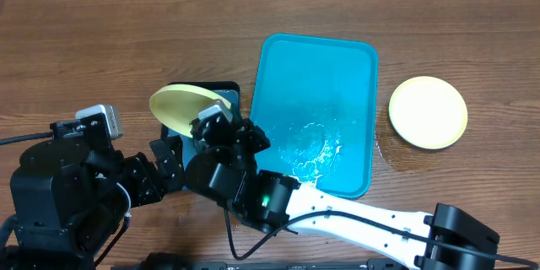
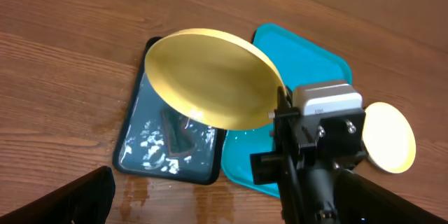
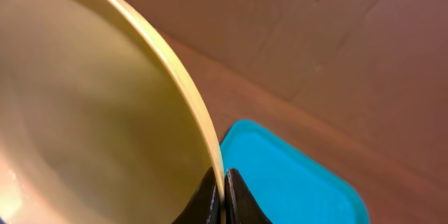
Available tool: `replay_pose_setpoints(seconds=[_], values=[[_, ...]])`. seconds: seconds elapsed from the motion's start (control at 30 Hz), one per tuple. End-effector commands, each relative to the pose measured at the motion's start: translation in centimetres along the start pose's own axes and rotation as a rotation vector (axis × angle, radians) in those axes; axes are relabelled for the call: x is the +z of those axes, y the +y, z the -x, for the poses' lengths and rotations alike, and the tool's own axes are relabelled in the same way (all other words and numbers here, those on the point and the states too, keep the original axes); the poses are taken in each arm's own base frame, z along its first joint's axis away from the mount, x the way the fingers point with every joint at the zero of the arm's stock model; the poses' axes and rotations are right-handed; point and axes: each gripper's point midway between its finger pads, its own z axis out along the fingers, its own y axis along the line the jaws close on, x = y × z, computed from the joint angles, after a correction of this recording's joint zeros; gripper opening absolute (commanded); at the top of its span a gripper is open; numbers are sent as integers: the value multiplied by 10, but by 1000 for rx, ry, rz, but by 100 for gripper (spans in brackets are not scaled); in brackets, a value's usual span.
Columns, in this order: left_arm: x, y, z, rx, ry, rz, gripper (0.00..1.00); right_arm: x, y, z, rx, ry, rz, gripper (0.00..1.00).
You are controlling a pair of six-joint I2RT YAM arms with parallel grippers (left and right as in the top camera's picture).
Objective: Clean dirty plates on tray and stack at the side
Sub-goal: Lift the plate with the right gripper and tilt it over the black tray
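Plates, overhead: held plate (image 1: 180, 108) is up off the counter (image 1: 101, 42), tilted, pale yellow inner face showing, above the left part of the black-edged tray (image 1: 226, 95).
Right arm, overhead: right end effector (image 1: 207, 123) sits at the held plate's near-right rim; the arm reaches in from the lower right.
Teal tray, overhead: teal tray (image 1: 316, 76) lies mid-counter with a wet sheen on its near half.
Second plate, overhead: second plate (image 1: 428, 111) lies right side up and flat on the counter, right of the teal tray and apart from it.
Left arm, overhead: left end effector (image 1: 165, 153) is high above the counter, out at the left; its spread is not readable here.
Held plate, left wrist: inner side faces the camera; the right end effector (image 2: 279, 112) pinches its right rim.
Black-edged tray, left wrist: blue-grey mat is wet, with white flecks and a dark patch; its right edge is just beside the teal tray (image 2: 311, 56).
Left end effector, left wrist: one finger (image 2: 73, 197) shows far out at the lower left corner; it reads as spread apart, nothing held.
Right end effector, right wrist: dark fingertips are clamped on the held plate (image 3: 91, 112), one on each face of the thin rim.
Teal tray, right wrist: a rounded corner (image 3: 294, 175) shows past the rim, on the counter.
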Motion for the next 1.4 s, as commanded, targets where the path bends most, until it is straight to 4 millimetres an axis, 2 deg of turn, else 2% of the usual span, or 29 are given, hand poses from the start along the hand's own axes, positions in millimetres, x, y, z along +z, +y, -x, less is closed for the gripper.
replay_pose_setpoints(seconds=[0.0, 0.3, 1.37], values=[[-1, -1, 1, 14, -2, -7, 100, -11, -18, 20, 5, -45, -71, 4], [-1, -1, 1, 14, -2, -7, 100, -15, -29, 43, -26, -106, -141, 4], [-1, -1, 1, 14, -2, -7, 100, -17, -33, 43, -27, -105, -162, 4]])
